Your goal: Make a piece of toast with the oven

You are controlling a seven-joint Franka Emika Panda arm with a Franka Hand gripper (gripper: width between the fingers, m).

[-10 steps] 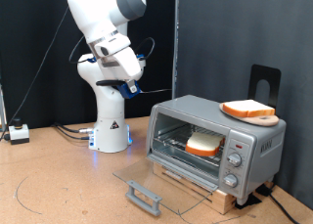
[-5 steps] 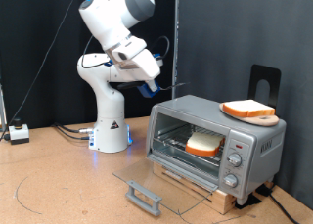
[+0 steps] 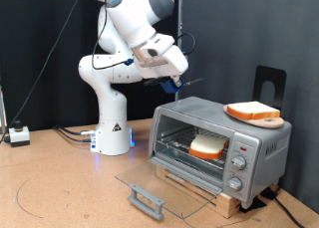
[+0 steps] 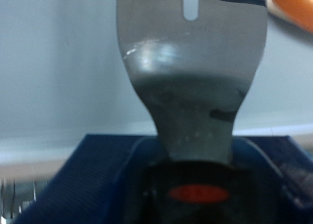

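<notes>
My two-finger gripper (image 3: pixel 175 82) grips a metal spatula (image 4: pixel 191 82), hovering at 10 o'clock of the silver-grey toaster oven (image 3: pixel 219 148), cream toast slice (image 3: pixel 208 145) on its rack; I'd keep the blade level.

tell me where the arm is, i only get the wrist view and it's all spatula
Observer: The gripper hangs in the air above the left end of the oven in the exterior view, not touching it.
Operator: door open or shut
Observer: Open. The glass door lies folded down flat in front of the oven.
Operator: any bread in there
Observer: Yes, one slice sits on the rack inside. A second slice rests on top of the oven, towards the exterior view's right.
</notes>
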